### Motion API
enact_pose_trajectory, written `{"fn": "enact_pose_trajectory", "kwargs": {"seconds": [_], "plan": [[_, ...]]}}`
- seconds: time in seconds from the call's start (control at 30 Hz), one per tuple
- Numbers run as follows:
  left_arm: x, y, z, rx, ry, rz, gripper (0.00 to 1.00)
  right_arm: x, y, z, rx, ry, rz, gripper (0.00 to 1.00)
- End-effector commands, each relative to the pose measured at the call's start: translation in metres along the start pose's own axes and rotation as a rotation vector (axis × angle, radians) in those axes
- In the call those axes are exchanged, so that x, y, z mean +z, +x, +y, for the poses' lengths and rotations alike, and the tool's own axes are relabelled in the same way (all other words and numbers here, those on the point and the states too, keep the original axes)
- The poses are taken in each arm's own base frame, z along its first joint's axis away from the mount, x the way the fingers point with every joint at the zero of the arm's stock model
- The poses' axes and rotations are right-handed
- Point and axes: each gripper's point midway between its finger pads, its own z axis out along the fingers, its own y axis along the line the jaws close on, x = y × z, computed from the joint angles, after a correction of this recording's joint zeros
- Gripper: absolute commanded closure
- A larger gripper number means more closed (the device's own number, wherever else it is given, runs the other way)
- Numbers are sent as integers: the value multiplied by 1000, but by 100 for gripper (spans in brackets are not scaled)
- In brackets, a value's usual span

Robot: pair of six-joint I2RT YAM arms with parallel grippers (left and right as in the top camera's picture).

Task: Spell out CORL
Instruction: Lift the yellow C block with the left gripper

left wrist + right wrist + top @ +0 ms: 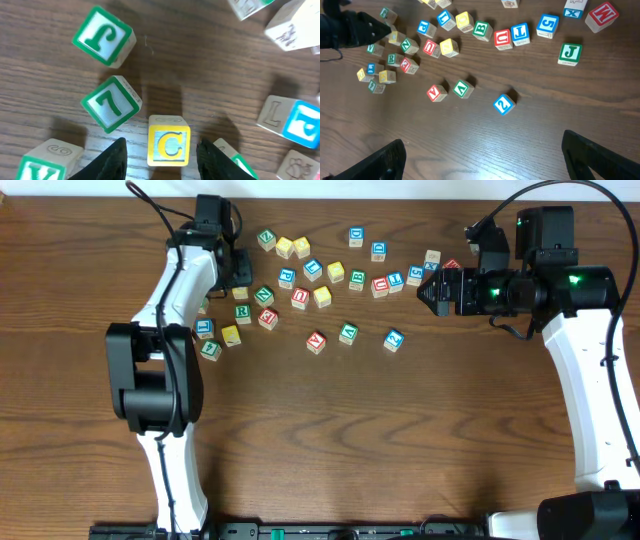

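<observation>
Little of the word is done, by my reading. No letters stand in a row anywhere. The blocks (316,341) lie scattered over the far half of the bench (350,430). All four letters are left to place, and fetching the C looks like the step in hand.

The C block (169,146), yellow-framed, sits flat on the wood at the far left of the scatter. The left hand (162,150) is spread, one finger on each side of it. A strip of bench shows on both sides, so it is not pinching and holds nothing.

The right hand (485,157) hangs at the far right, spread wide and empty. An R block (243,312) and an L block (522,33) are loose among the others. I cannot pick out an O.
</observation>
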Motion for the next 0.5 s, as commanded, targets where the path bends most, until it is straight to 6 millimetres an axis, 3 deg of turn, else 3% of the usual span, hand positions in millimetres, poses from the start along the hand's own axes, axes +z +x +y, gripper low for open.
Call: {"fn": "enact_pose_trajectory", "kwargs": {"seconds": [0.0, 0.3, 0.47], "plan": [[18, 13, 3, 11, -27, 42, 55, -4, -7, 5, -29, -3, -19, 6], [30, 18, 4, 10, -28, 62, 56, -4, -6, 5, -29, -3, -18, 6], [32, 21, 5, 6, -30, 71, 64, -4, -6, 4, -28, -3, -16, 6]]}}
